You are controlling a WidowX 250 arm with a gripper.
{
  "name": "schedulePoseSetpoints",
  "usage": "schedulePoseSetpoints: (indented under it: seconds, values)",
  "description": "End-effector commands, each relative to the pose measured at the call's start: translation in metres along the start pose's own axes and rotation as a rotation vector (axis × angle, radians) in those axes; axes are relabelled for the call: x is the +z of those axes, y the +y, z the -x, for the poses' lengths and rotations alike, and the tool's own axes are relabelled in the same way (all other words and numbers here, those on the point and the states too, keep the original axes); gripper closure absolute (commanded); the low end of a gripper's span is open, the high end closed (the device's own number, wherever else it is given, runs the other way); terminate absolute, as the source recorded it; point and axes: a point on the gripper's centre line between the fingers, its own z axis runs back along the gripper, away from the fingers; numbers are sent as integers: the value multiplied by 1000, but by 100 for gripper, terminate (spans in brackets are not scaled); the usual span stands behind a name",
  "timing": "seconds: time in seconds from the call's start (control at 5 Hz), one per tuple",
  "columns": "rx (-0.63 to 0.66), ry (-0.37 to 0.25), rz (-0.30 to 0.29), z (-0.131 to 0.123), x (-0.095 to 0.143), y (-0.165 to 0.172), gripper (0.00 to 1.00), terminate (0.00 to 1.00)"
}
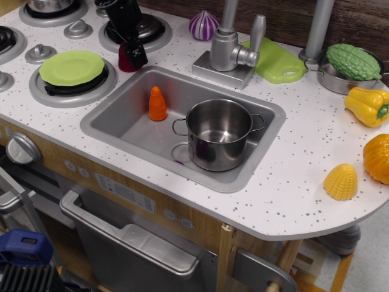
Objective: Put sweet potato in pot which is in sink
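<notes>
The dark red sweet potato (124, 59) stands on the white counter just left of the sink's back left corner. My black gripper (131, 55) has come down over it. One finger (137, 54) covers its right front, the other is hidden behind it, and the jaws look open around it. The steel pot (219, 132) with two loop handles stands upright and empty in the right half of the grey sink (115, 121). An orange carrot (157, 104) stands in the sink's left half.
The faucet (228, 48) rises behind the sink. A green plate (72, 67) lies on the left burner and a purple striped onion (203, 25) sits at the back. A green board (276, 62), a bowl with a bumpy green vegetable (352, 62) and yellow and orange vegetables (367, 106) are at the right.
</notes>
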Motion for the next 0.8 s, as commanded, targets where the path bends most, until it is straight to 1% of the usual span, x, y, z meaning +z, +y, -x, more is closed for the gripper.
schedulePoseSetpoints:
  seconds: [0.0, 0.2, 0.4, 0.6]
  values:
    - [-4, -48, -74, -7, 23, 14, 0, 0]
    - [2, -37, -94, -9, 26, 11, 100, 0]
    - [6, -41, -101, -9, 26, 11, 100, 0]
    - [4, 12, -133, -22, 42, 5, 100, 0]
